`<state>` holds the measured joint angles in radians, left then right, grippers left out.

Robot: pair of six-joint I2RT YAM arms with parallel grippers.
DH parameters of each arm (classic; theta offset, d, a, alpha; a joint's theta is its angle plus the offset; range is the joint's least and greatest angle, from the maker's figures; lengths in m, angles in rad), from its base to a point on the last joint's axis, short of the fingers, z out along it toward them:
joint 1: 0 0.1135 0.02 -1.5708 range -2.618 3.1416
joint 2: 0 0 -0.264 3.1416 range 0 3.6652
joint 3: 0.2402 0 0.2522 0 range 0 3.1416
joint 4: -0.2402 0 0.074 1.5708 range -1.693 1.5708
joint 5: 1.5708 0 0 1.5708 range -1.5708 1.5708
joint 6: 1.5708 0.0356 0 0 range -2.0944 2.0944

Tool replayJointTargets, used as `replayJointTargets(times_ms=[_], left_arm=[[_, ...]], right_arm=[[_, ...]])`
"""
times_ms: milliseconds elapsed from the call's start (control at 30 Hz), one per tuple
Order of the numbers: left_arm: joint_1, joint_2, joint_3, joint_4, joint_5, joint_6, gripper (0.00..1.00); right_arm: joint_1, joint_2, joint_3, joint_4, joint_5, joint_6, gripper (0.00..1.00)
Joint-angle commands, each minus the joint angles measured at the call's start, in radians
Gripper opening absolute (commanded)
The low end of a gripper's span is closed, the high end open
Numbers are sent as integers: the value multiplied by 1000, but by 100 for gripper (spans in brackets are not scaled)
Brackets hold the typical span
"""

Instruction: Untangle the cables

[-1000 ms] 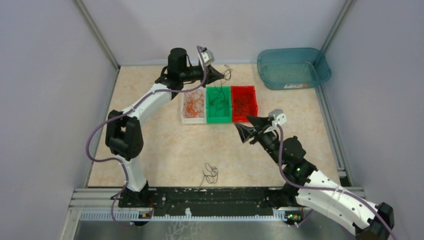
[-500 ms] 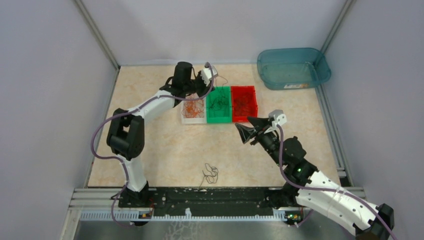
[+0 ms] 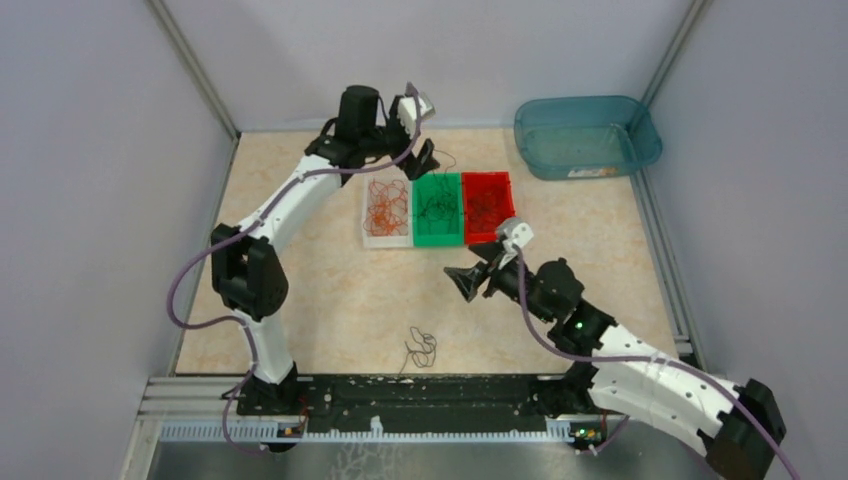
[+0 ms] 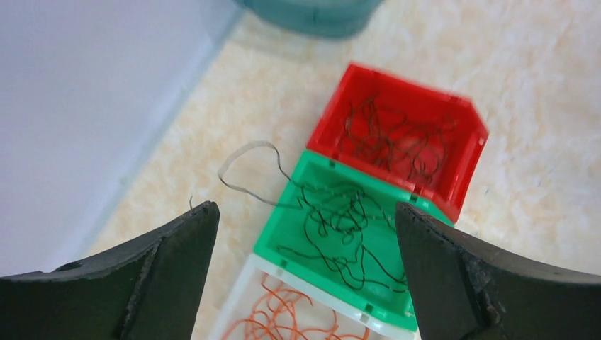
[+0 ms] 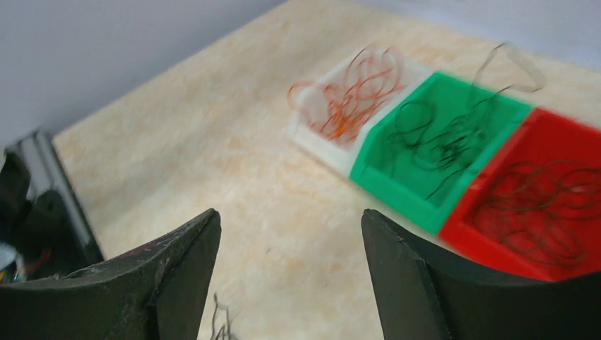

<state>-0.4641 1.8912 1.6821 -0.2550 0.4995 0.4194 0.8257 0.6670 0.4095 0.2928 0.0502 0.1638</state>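
Left arm (image 3: 290, 200) is above the green bin (image 4: 273, 228), jaws released; right arm (image 3: 640, 365) jaws likewise apart, empty; overhanging dark cable (image 4: 244, 191) could snag and spill.

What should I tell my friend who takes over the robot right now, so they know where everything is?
Left end effector: open, empty, above the green plastic bin.
Right end effector: open, empty, over the bare table in front of the bins.
Thin orange-red wires lie in the white plastic bin. Thin dark wires lie in the green bin and the red plastic bin. One dark wire loop hangs over the green bin's rim onto the table.
Done: most wires are in bins.
Left: the small dark tangle of wires near the arm bases, and probably the stray loop.
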Motion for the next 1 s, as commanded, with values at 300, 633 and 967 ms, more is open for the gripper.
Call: replayJointTargets(times_ms=[300,633,967], left_arm=[[310,-243,128,-372,152,-165,100],[468,-474,-115,-390,189,-152,100],[561,-570,-250,-404,226,-142,100]], right_arm=[[189,498,159,-139,-461,-228,76],[331,769,224,-118,-421,-250,78],[382,837,237,-51,-187,-224,24]])
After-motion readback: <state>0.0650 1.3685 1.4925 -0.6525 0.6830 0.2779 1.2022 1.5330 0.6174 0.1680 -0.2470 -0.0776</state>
